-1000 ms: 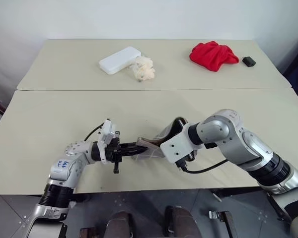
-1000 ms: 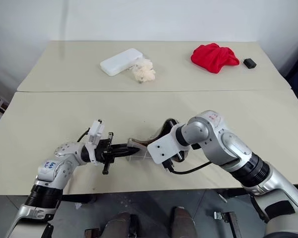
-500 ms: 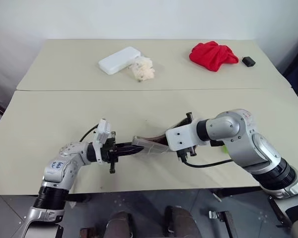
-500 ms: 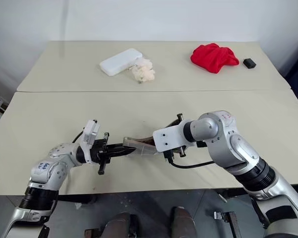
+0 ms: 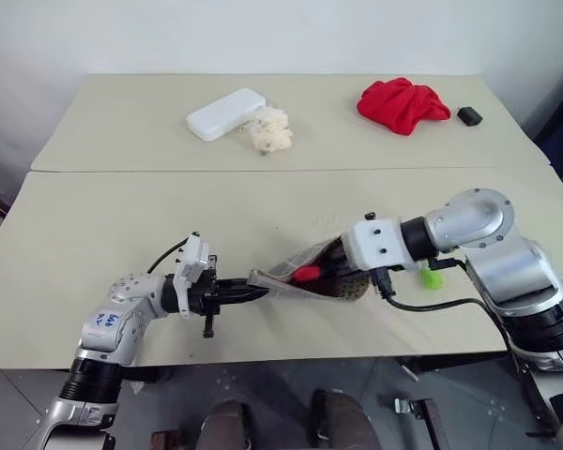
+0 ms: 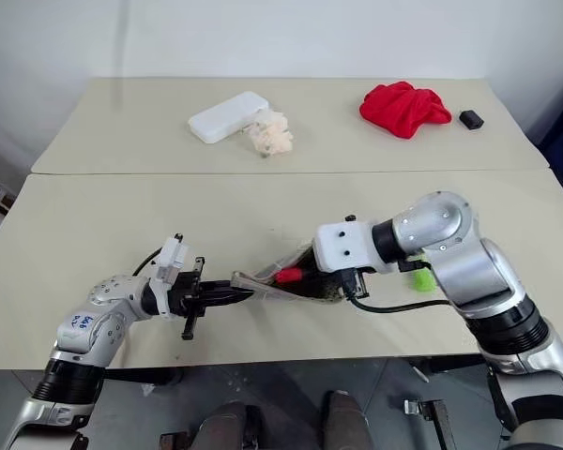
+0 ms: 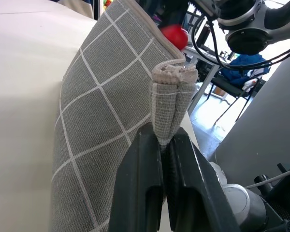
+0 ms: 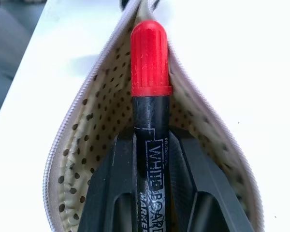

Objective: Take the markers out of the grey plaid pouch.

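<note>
The red marker (image 8: 151, 96), clamped in the right gripper (image 8: 150, 159), is now being drawn clear of the grey plaid pouch (image 7: 111, 106), whose corner is being pinched by the left gripper (image 7: 165, 159), while the green highlighter (image 5: 433, 276) is lying out already.

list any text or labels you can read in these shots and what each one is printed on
"WHITEBOARD MARKER", partly hidden by the right gripper: white print on the black barrel of the red-capped marker.
Blue marks on the left arm's grey shoulder cover: too small to read.
Grey plaid fabric pouch: no readable text.
</note>
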